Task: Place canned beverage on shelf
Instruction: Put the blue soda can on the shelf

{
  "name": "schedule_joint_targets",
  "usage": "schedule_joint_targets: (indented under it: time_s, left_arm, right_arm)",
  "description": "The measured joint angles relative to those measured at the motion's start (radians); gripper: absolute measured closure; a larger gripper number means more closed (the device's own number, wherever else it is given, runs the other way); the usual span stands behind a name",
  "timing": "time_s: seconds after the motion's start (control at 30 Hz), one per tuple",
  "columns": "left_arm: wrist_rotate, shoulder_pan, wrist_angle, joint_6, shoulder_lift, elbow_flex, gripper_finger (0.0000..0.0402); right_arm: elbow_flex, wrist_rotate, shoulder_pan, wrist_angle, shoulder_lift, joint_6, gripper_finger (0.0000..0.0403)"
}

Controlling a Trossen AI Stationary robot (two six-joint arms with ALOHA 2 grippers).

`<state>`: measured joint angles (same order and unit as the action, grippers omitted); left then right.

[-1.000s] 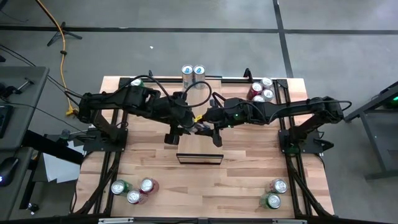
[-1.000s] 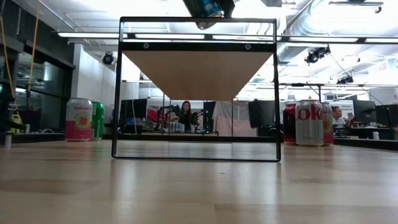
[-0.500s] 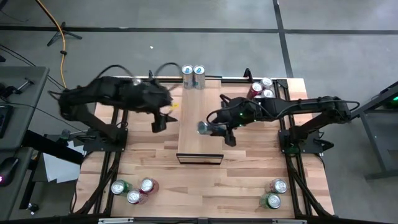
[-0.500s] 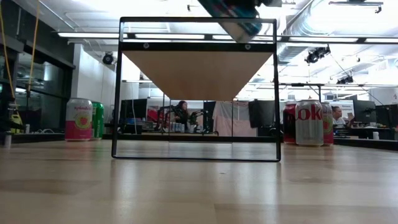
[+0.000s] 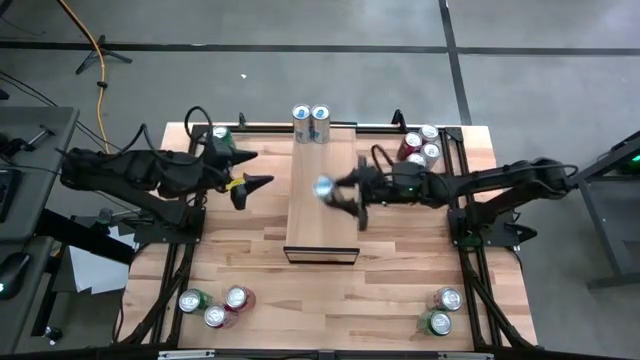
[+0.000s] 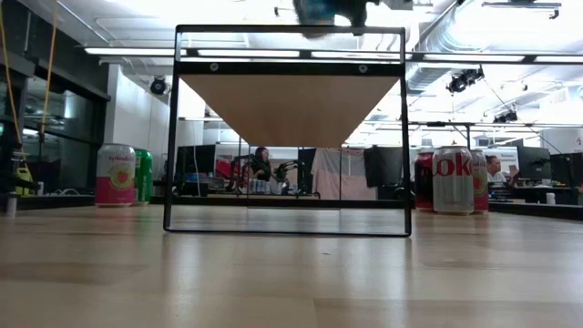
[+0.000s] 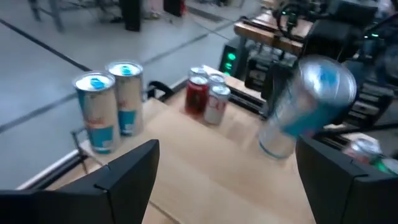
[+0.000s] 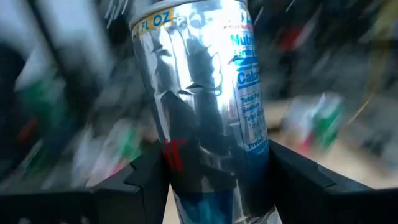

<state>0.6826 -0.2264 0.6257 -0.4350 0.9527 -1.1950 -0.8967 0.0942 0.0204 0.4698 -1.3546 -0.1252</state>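
The shelf (image 5: 318, 215) is a long pale wood panel on a thin dark frame (image 6: 287, 68) in the middle of the table. Two slim silver-and-blue cans (image 5: 311, 122) stand on its far end; they also show in the left wrist view (image 7: 111, 107). My right gripper (image 5: 338, 190) is shut on another silver-and-blue can (image 5: 324, 187) above the middle of the shelf. This can also shows in the left wrist view (image 7: 306, 102) and at the top of the low view (image 6: 319, 9). My left gripper (image 5: 252, 188) is open and empty, left of the shelf. My right gripper pinches the can's side wall (image 8: 186, 168) between its two fingers (image 8: 144, 182), one on either side. The fingers come level from the table's right side, across the can. The can is lifted clear above the shelf and is tilted.
Red and silver cans (image 5: 418, 146) stand at the far right and a green can (image 5: 220, 134) at the far left. More cans stand at the near left (image 5: 214, 305) and near right (image 5: 440, 310). In the low view a pink can (image 6: 115, 175) and a Coke can (image 6: 453, 179) flank the frame.
My left gripper has let go of the can and drawn back toward the table's left edge. My right gripper has kept the can, carried it a little toward the far edge over the shelf, and turned it from lying level to nearer upright.
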Motion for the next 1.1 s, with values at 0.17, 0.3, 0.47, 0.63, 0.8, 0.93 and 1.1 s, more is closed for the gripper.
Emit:
schedule_joint_targets:
  time_s: [0.17, 0.3, 0.47, 0.63, 0.8, 0.93, 1.1]
  left_arm:
    - [0.051, 0.0, -0.084, 0.023, 0.011, 0.024, 0.0096]
    - [0.056, 0.0, -0.119, 0.027, 0.031, 0.023, 0.0096]
    - [0.055, 0.0, -0.123, 0.027, 0.033, 0.024, 0.0096]
    - [0.055, 0.0, -0.121, 0.02, 0.03, 0.024, 0.0096]
    - [0.055, 0.0, -0.119, 0.02, 0.031, 0.024, 0.0096]
    - [0.055, 0.0, -0.119, 0.021, 0.031, 0.024, 0.0096]
    - [0.055, 0.0, -0.119, 0.026, 0.031, 0.024, 0.0096]
  right_arm:
    - [0.05, 0.191, -0.047, 0.341, -0.131, 0.034, 0.0195]
    - [0.021, 0.196, -0.075, 0.482, -0.256, 0.037, 0.0195]
    - [-0.035, 0.265, -0.095, 0.511, -0.383, 0.033, 0.0192]
    - [-0.066, 0.344, -0.116, 0.515, -0.441, 0.047, 0.019]
    - [-0.073, 0.345, -0.14, 0.497, -0.442, 0.046, 0.0189]
    - [-0.073, 0.344, -0.152, 0.456, -0.442, 0.02, 0.0188]
    - [-0.072, 0.34, -0.159, 0.375, -0.443, -0.024, 0.0187]
